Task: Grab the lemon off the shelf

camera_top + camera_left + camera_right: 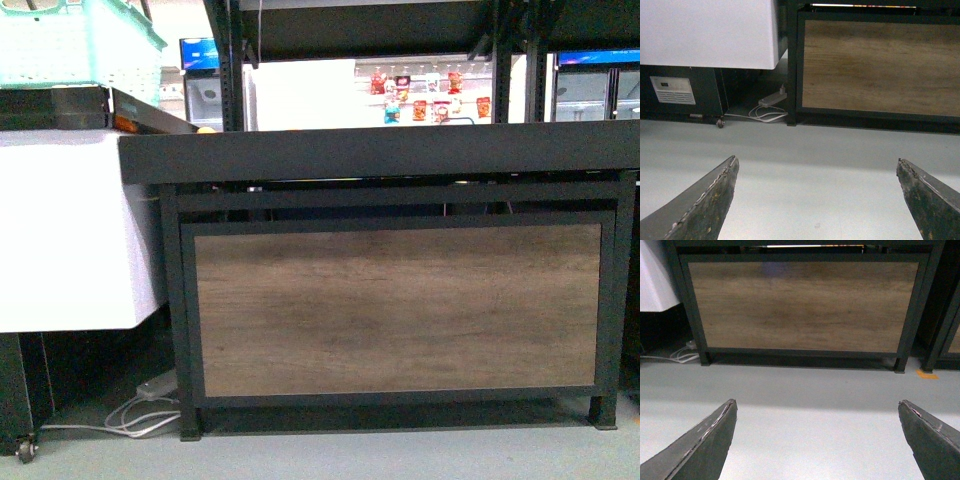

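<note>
The shelf [400, 150] is a black metal-framed stand with a dark tray edge on top and a brown wood-look front panel [400, 310]. I see it from low down, so the tray's top surface is hidden and the lemon is out of view. A small yellow-orange sliver [205, 129] peeks over the tray's left end; I cannot tell what it is. My left gripper [817, 159] is open and empty above the grey floor, facing the panel [880, 65]. My right gripper [817, 401] is open and empty, facing the panel [805, 305]. Neither arm shows in the front view.
A white cabinet [70, 230] stands left of the shelf with a teal basket [70, 40] above it. A power strip with white cable [150, 392] lies on the floor by the shelf's left leg. Another black stand [942, 315] adjoins on the right, near an orange floor mark [927, 375].
</note>
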